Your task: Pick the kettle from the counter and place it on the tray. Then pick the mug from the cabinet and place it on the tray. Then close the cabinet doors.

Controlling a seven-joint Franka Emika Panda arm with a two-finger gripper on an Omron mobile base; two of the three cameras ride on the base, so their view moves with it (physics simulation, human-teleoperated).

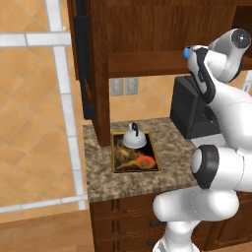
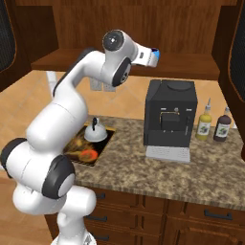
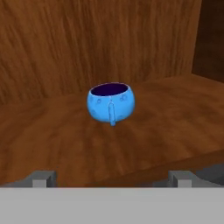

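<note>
On the cabinet [image 3: 52, 48] shelf [image 3: 166, 118] stands the mug [image 3: 111, 102], upright, bright blue and round-bellied, with a dark inside and its small handle turned toward the hand camera. The end effector [image 3: 112, 177] is spread wide and grasps nothing; it sits just short of the shelf's front edge, apart from the mug, its two grey fingertips [image 3: 43, 177] low in the hand view. Nothing lies between them and the mug. The shelf and back wall are smooth, reddish-brown grained wood.

Below, on the speckled brown-grey granite worktop [image 1: 128, 184], the kettle [image 1: 133, 137], a squat silver-white dome with a thin black arched handle, rests on the far end of the tray [image 1: 156, 156], a flat rectangle with a yellowish rim and an orange-red blob in its pattern. To the right stand a boxy black coffee machine [image 2: 170, 115] and two bottles [image 2: 204, 123], one yellowish, one dark. A cabinet door [image 1: 83, 59] with a black ribbed panel hangs open at the left.
</note>
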